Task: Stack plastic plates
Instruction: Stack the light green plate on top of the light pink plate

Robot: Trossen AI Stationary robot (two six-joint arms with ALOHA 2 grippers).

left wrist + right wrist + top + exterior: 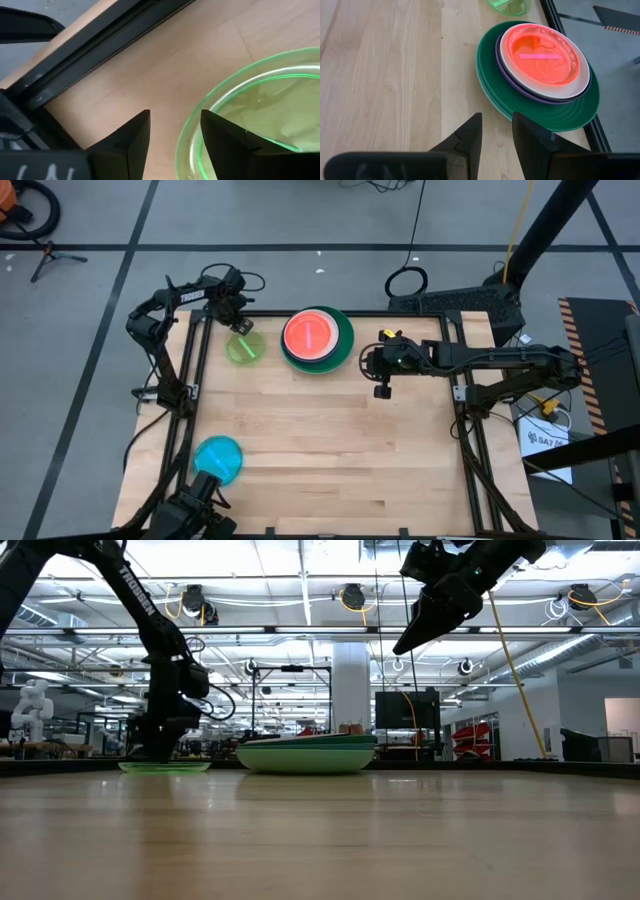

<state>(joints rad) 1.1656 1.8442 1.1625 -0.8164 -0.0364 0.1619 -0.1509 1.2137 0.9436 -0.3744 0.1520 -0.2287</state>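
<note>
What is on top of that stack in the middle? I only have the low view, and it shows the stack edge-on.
Observer: An orange plate, nested in a pale plate.
Operator: Is the left gripper holding the plate beside it?
Observer: No. The left gripper is open, and its fingers straddle the rim of the yellow-green plate.
Operator: Any plates I can't see?
Observer: A blue plate, on the left arm's side, far from the stack.

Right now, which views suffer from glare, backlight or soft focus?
Low view: bright ceiling lights backlight both arms into silhouettes, and the near tabletop is soft. Left wrist view: the yellow-green plate and the fingers are blurred at close range. High view: evenly lit; the orange plate glows, washing out detail.
</note>
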